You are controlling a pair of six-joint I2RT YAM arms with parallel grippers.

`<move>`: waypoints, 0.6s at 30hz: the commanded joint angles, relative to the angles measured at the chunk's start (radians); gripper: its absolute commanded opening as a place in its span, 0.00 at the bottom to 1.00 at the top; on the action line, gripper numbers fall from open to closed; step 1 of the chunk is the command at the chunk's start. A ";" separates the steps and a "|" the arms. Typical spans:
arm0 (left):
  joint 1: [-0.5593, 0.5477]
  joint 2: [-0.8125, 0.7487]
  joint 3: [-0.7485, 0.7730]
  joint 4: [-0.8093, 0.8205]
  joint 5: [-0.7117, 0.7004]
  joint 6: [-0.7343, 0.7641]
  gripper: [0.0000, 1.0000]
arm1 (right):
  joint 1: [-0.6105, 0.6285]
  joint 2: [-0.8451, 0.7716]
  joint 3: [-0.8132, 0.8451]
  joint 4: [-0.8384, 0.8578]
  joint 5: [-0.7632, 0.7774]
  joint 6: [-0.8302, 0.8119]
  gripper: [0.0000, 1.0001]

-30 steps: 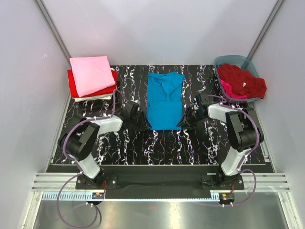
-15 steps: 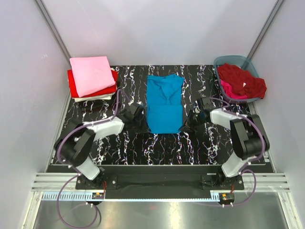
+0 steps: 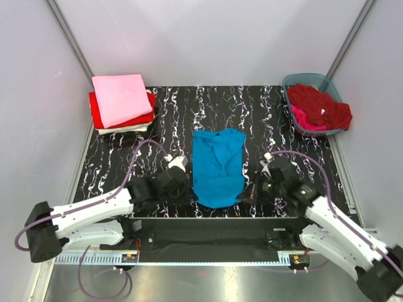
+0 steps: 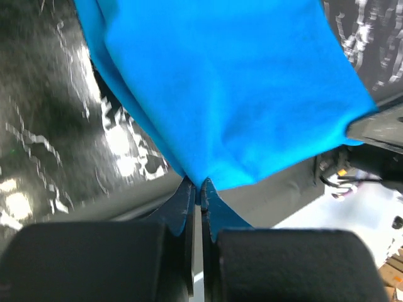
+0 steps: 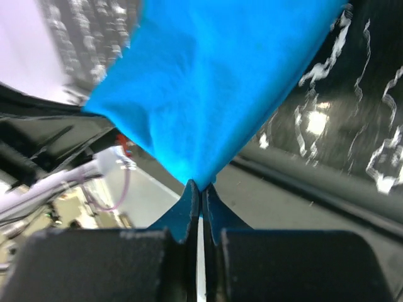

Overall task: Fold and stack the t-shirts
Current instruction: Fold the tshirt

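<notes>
Worktop (image 3: 264, 113), black with white veins, carries everything. At its middle lies the blue shirt (image 3: 217, 165), near hem by the front edge. In the far left corner the pink shirt (image 3: 121, 97) tops a folded stack, red shirt (image 3: 94, 112) under it. The tub (image 3: 310, 79) at the far right holds a dark red shirt (image 3: 321, 106). My left hand (image 4: 196, 185) is closed on the blue shirt's near left corner; my right hand (image 5: 200, 187) is closed on its near right corner.
</notes>
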 commanded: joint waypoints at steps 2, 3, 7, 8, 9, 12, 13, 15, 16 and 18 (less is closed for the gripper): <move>-0.057 -0.088 0.058 -0.135 -0.128 -0.098 0.00 | 0.015 -0.175 0.035 -0.173 0.099 0.127 0.00; -0.057 -0.091 0.070 -0.144 -0.130 -0.095 0.00 | 0.015 -0.180 0.050 -0.197 0.110 0.119 0.00; -0.051 -0.047 0.157 -0.232 -0.194 -0.034 0.00 | 0.015 -0.082 0.141 -0.234 0.177 0.060 0.00; -0.048 -0.035 0.203 -0.248 -0.208 -0.020 0.00 | 0.015 -0.060 0.181 -0.240 0.197 0.046 0.00; -0.034 -0.022 0.226 -0.265 -0.223 -0.005 0.00 | 0.015 -0.040 0.201 -0.249 0.220 0.027 0.00; 0.016 0.025 0.302 -0.290 -0.216 0.063 0.00 | 0.015 0.026 0.276 -0.260 0.286 -0.003 0.00; 0.032 0.047 0.315 -0.291 -0.210 0.096 0.00 | 0.015 0.056 0.296 -0.268 0.315 -0.022 0.00; 0.079 0.068 0.355 -0.285 -0.181 0.125 0.00 | 0.013 0.084 0.348 -0.274 0.335 -0.048 0.00; 0.095 0.091 0.374 -0.280 -0.168 0.153 0.00 | 0.013 0.113 0.363 -0.276 0.355 -0.053 0.00; 0.138 0.113 0.389 -0.271 -0.135 0.176 0.00 | 0.010 0.138 0.397 -0.276 0.367 -0.069 0.00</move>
